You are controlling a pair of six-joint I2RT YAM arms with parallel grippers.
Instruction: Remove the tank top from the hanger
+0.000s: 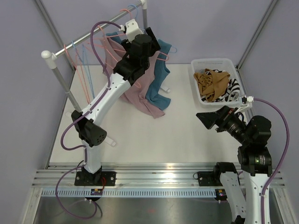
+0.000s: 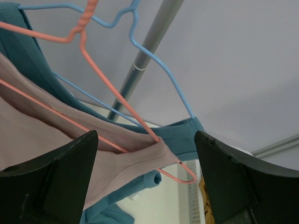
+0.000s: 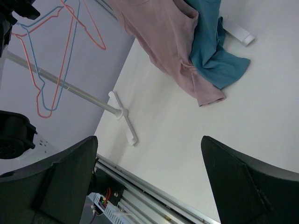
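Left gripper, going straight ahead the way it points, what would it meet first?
Probably the pink tank top, its strap on the pink hanger centred in the open left gripper; the teal top sits behind. Depth is unclear.

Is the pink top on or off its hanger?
On. The pink top has its strap draped over the pink hanger in the left wrist view.

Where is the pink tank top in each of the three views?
Top external: the tank top hangs upper centre, partly behind the left arm.
Left wrist: the tank top fills the lower left.
Right wrist: the tank top is top centre, its hem on the table.
Shared landmark: the teal top beside it.
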